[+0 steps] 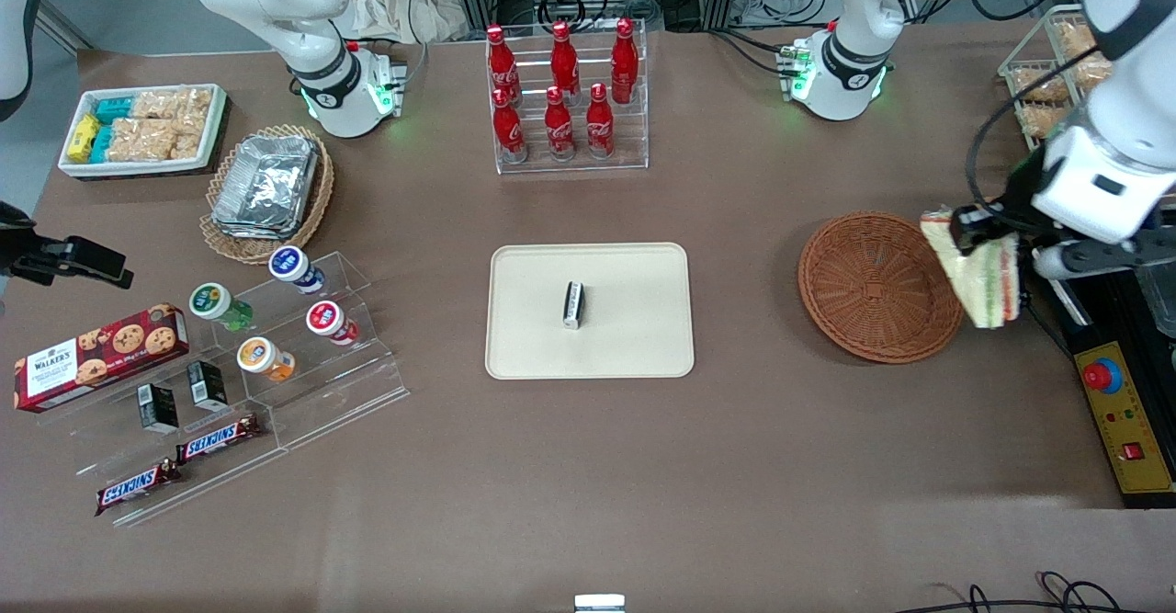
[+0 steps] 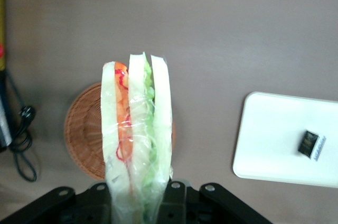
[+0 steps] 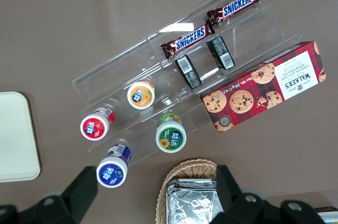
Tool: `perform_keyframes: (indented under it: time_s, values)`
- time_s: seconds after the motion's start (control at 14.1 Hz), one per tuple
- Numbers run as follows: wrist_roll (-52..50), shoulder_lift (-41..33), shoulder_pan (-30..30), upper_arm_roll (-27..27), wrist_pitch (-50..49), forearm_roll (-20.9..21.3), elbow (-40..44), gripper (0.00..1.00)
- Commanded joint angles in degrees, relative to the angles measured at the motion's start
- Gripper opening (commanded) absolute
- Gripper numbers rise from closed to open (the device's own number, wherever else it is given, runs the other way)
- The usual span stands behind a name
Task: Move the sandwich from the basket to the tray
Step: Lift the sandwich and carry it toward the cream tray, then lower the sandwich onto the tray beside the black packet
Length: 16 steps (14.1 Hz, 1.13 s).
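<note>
The sandwich (image 1: pixel 981 273), a wrapped wedge of pale bread with green, red and orange layers, hangs in the air with my left-arm gripper (image 1: pixel 985 234) shut on it. It hovers over the rim of the round reddish-brown wicker basket (image 1: pixel 877 287), on the edge toward the working arm's end. In the wrist view the sandwich (image 2: pixel 136 129) stands up between the black fingers (image 2: pixel 177 200), with the basket (image 2: pixel 84 134) empty below it. The beige tray (image 1: pixel 634 328) lies at the table's middle, and the tray (image 2: pixel 269 139) also shows in the wrist view.
A small black-and-white bar (image 1: pixel 573 304) lies on the tray. A rack of red bottles (image 1: pixel 565 89) stands farther from the camera. A yellow control box (image 1: pixel 1125 411) sits at the working arm's end. Snack stands (image 1: pixel 266 356), a foil basket (image 1: pixel 266 186) and a white bin (image 1: pixel 142 126) sit toward the parked arm's end.
</note>
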Motion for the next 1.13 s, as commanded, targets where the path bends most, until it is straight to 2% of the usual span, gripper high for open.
perform_keyframes:
  time_s: [0.0,0.35,0.5,0.78,0.85,1.06]
  values:
    - [0.2,3.8,-0.3,-5.9,-0.3,0.5,2.8,0.0]
    - [-11.3,8.8,-2.2,-14.2,8.5,0.8,-0.6,0.0]
    - [-16.2,11.7,-5.7,-14.3,16.8,2.7,-4.4,0.0]
    - [-16.8,17.6,-9.1,-14.2,34.5,4.5,-14.0,0.0]
    - [-16.8,18.0,-9.2,-14.2,39.2,6.4,-17.5,0.0]
    - [-19.8,20.4,-10.4,-14.6,43.0,10.4,-20.8,0.0]
